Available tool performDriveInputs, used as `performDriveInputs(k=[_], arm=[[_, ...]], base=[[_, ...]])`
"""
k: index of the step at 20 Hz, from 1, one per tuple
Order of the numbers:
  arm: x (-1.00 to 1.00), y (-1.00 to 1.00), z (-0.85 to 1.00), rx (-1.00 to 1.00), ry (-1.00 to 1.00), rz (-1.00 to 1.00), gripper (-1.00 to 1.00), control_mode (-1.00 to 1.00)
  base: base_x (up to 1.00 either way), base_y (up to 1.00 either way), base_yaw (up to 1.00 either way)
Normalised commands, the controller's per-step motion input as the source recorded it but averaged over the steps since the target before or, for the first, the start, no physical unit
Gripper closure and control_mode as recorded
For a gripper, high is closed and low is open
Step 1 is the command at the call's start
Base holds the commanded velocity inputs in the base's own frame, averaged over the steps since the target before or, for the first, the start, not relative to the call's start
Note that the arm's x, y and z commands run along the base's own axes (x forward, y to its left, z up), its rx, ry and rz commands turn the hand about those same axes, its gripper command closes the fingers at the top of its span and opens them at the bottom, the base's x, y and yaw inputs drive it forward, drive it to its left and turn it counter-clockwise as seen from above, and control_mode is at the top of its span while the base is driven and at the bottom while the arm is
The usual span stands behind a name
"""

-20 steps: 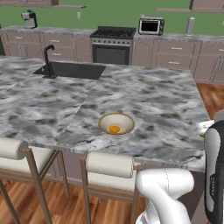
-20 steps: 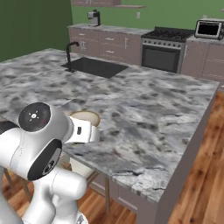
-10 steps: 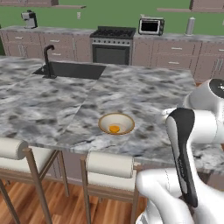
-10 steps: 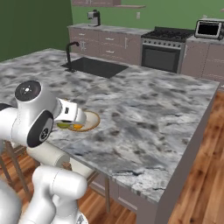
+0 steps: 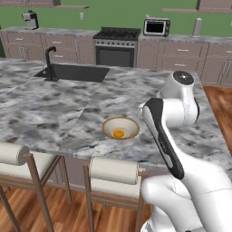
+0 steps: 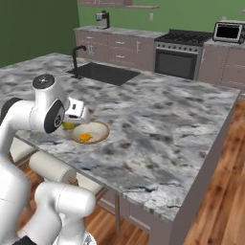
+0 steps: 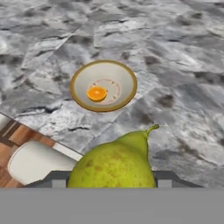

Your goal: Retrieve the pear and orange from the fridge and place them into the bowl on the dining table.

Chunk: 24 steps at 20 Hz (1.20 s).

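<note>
**Pear at the hand, orange lying in the bowl**

A simulated kitchen with green walls is standing behind a large island counter topped in grey-white marbled stone (image 5: 54, 108), the dining table. A small shallow tan bowl (image 5: 120, 127) is sitting near the counter's near edge, and a small round bright orange fruit (image 7: 96, 93) is lying inside it, a little off centre.

In the hand view, a yellow-green pear with a curved stem (image 7: 114, 162) is filling the bottom centre, sitting right at the gripper (image 7: 113, 180), whose jaws are standing partly apart on either side of it and appear to be gripping it. In the right base view a sliver of the pear is showing just beside the bowl's rim, under the white hand.

Two stools with cream cushioned backs (image 5: 114, 171) are tucked under the near edge just below the bowl. A black sink with a dark faucet (image 5: 74, 71) is set into the far side of the counter, well apart from the bowl. Along the back wall a stove (image 5: 115, 46), a microwave (image 5: 156, 26) and a coffee machine (image 5: 30, 19) are standing.
</note>
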Motion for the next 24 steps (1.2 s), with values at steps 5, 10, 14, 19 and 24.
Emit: performDriveInputs(k=[5,10,14,19,24], arm=[[0.84,0.39,-0.46,0.0,0.15,0.02,1.0,-1.0],[0.78,0.02,-0.35,0.0,0.05,0.0,1.0,-1.0],[0.62,0.0,-0.37,0.0,0.04,0.0,1.0,-1.0],[0.31,0.0,-0.47,0.0,0.03,0.0,1.0,-1.0],[0.32,0.0,-0.4,0.0,0.01,0.0,1.0,-1.0]], base=[[0.0,0.0,0.0],[0.0,0.0,0.0],[0.0,0.0,0.0],[0.0,0.0,0.0],[0.0,0.0,0.0]])
